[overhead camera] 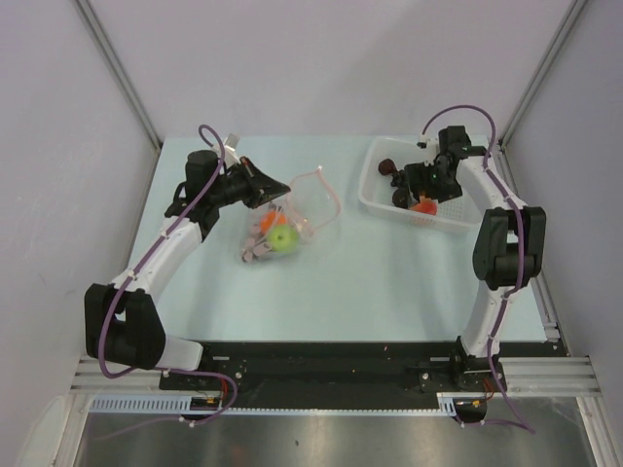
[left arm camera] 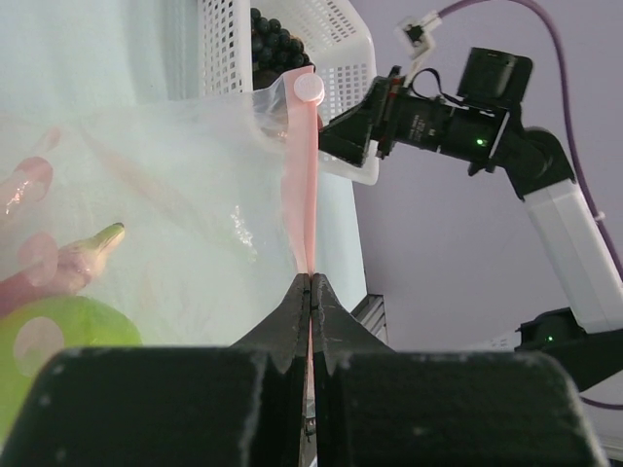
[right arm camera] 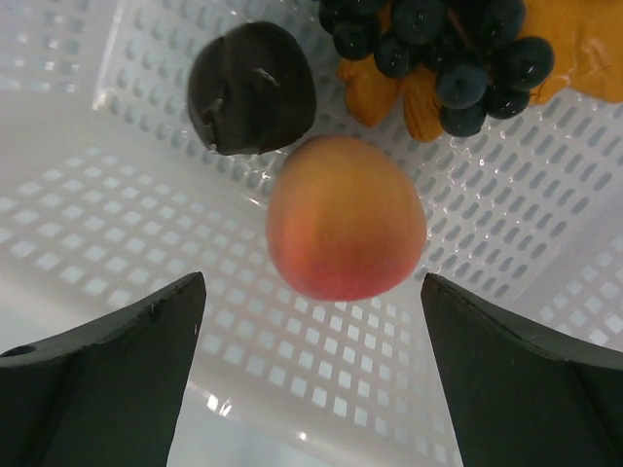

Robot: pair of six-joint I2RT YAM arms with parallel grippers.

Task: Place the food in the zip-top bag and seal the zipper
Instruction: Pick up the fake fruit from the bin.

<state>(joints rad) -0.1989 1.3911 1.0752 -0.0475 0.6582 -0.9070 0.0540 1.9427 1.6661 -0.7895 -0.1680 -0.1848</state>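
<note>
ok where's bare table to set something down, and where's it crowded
Free: near half of the table, in front of bag and basket, and the strip between them. Crowded: the basket, holding fruit and the right gripper; the left gripper pinches the bag.

I count on my worktop point(overhead camera: 389, 282):
- one zip-top bag point(overhead camera: 316, 209)
- one white basket point(overhead camera: 375, 190)

In the bag:
- one green apple point(overhead camera: 282, 237)
- one orange ball point(overhead camera: 273, 222)
- pink pieces point(left arm camera: 24, 190), number unclear

In the basket:
- one peach-red fruit point(right arm camera: 346, 219)
- two dark round fruits point(right arm camera: 251, 100)
- one grape cluster point(right arm camera: 458, 49)
- one yellow-orange piece point(right arm camera: 389, 92)

zip-top bag point(overhead camera: 310, 206): open, green apple point(overhead camera: 282, 238) inside | peach-red fruit point(right arm camera: 346, 219): in basket point(right arm camera: 117, 224)
</note>
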